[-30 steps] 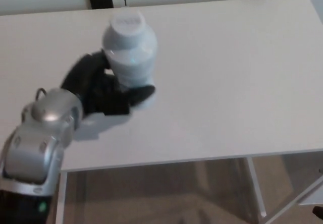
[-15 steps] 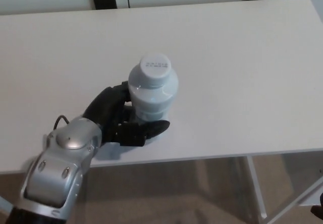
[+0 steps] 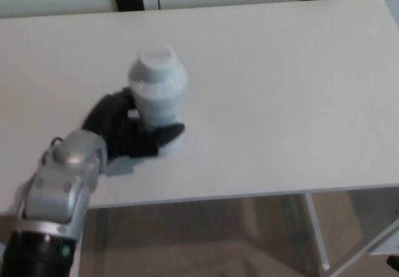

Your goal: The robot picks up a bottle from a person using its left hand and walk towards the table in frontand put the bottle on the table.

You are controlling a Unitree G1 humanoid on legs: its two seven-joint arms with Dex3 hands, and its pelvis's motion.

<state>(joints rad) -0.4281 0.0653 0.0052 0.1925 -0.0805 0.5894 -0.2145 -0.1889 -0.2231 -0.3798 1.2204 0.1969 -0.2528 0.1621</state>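
Head view: left hand clamped on white plastic bottle, fingers round lower body. Bottle upright over table, left of table's middle; base contact unclear. Likely light, rigid, smooth-walled, slippery. Best hold: low on body. Right hand out of frame.

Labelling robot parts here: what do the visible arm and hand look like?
The left hand is black with thick fingers. The forearm is a rounded silver shell with small dimples, a thin black cable at the wrist, and a green light lower down.
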